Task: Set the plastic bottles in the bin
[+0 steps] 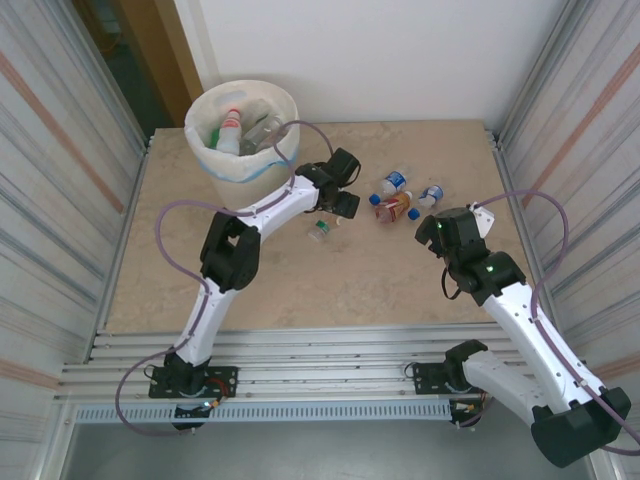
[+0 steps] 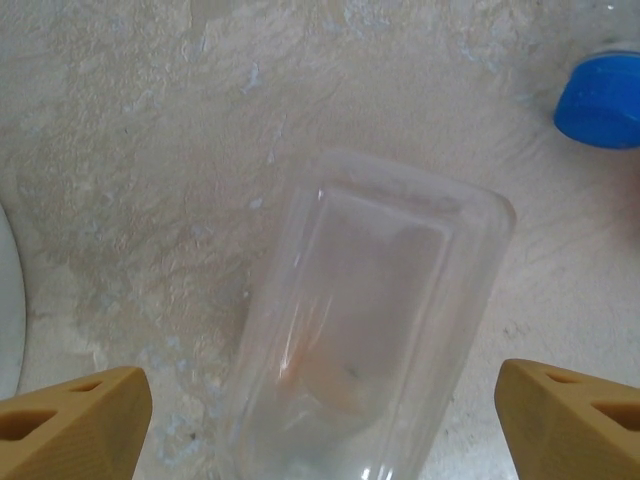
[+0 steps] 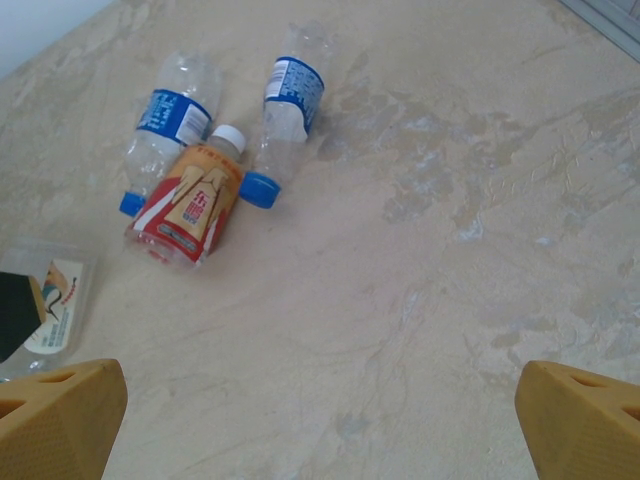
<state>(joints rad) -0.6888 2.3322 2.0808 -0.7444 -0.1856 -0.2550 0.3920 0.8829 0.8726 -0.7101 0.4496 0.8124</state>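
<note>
Beige stone-look tabletop, ribbed metal walls; I see left gripper open astride a clear bottle, right gripper open.

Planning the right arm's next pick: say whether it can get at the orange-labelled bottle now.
Probably yes. The open right gripper faces the orange-labelled bottle across bare table, nothing between. Two blue-labelled bottles lie close against it, so gripping may be tight.
</note>
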